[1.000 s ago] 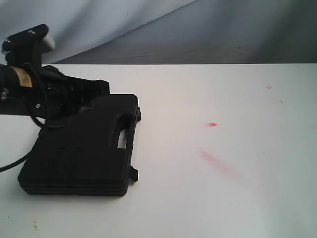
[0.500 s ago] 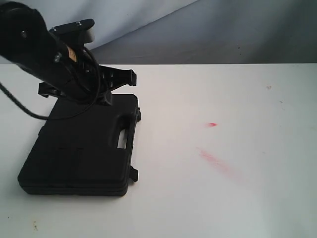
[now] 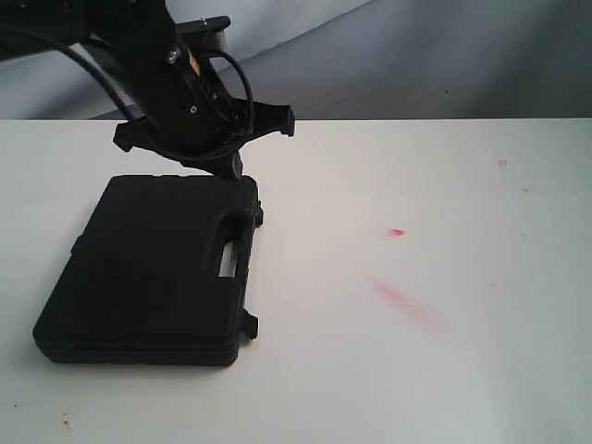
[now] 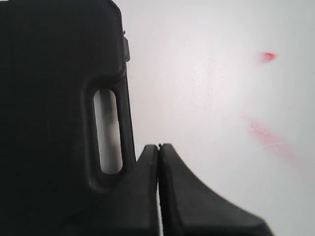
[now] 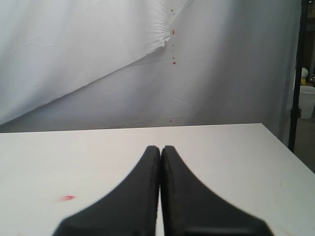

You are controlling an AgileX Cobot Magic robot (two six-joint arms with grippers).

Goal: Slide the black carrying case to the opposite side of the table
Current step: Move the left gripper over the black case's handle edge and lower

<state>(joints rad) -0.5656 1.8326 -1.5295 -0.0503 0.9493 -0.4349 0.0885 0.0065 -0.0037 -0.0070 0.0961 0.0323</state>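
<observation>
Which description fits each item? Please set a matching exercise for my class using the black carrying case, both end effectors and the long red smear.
Column 1:
1. black carrying case
2. left end effector
3. right end effector
4. long red smear

Column 2:
A. shut, pointing toward the grey backdrop
B. shut, above the case's far edge
C. lying flat, lid closed
D. on the table, right of the case

Pairs: 1-C, 2-B, 3-A, 4-D

Exterior: you're high up, angled down across the table (image 3: 462, 370) toward the grey backdrop (image 3: 444, 55).
Left wrist: close, straight down on the case (image 4: 49, 98).
Right wrist: low, level, facing that backdrop.
Shared: all 3 catch the red spot (image 3: 396, 232).
</observation>
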